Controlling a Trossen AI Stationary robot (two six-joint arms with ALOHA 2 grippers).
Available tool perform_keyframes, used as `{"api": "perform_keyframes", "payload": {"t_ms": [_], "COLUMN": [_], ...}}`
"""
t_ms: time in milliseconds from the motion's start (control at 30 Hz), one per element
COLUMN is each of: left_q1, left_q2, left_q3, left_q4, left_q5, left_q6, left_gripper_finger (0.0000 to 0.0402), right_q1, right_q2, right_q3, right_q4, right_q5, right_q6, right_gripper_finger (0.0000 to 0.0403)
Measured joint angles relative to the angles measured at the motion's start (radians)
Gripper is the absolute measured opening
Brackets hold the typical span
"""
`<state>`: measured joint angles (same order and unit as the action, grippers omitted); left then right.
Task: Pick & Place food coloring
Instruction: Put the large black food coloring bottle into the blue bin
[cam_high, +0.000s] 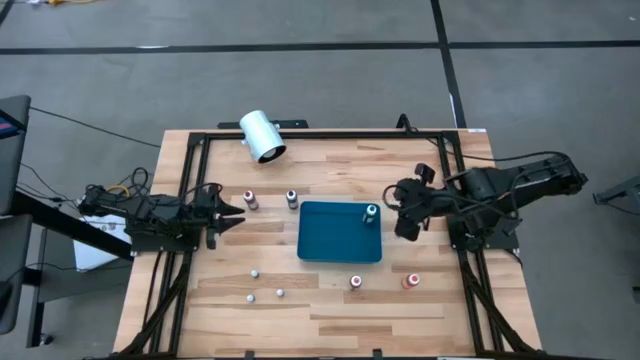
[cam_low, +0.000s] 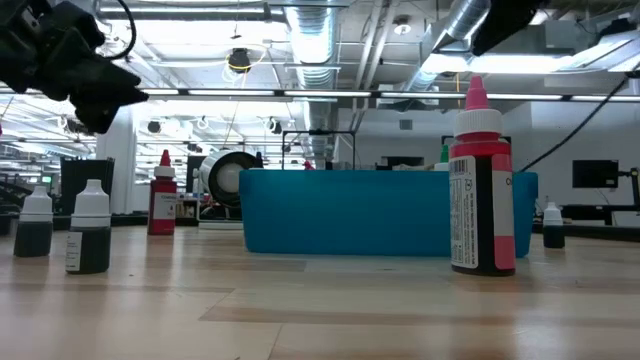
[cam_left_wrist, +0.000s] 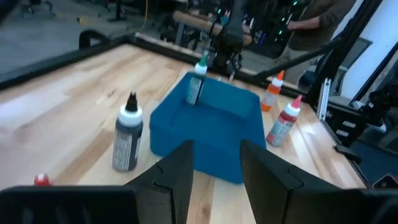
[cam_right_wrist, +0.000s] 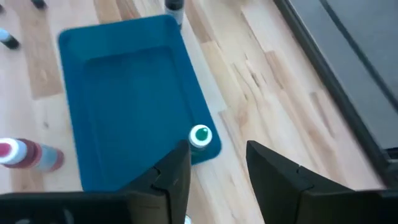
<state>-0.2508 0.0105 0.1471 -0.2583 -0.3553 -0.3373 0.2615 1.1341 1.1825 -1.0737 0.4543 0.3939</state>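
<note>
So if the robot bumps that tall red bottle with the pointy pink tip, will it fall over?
Probably, yes. The tall red bottle with the pointy pink tip is narrow and stands upright on a small base, so a push near its top would likely tip it. Its round body suggests it may then roll across the smooth wooden table.

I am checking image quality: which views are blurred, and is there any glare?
Low view: red bottle close and sharp, ceiling lights glare. Left wrist view: blue tray soft, background blurred. Right wrist view: green-capped bottle slightly soft. High view: even light.
</note>
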Motion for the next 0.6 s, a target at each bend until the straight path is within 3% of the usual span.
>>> {"api": "perform_keyframes", "payload": {"t_ms": [267, 600], "left_q1": [0.000, 0.000], "left_q2": [0.003, 0.091], "left_q3": [0.000, 0.000], "left_q4": [0.082, 0.235], "left_q5": [-0.026, -0.050], "left_q6": [0.039, 0.080], "left_gripper_finger": [0.0122, 0.0122], "right_q1": [0.000, 0.000], "right_q2": [-0.185, -0.409], "right_q3": [-0.198, -0.421], "right_q4": [0.183, 0.414], "right_q5": [-0.089, -0.094], "right_q6": [0.007, 0.018], "right_gripper_finger": [0.0110, 0.0099]}}
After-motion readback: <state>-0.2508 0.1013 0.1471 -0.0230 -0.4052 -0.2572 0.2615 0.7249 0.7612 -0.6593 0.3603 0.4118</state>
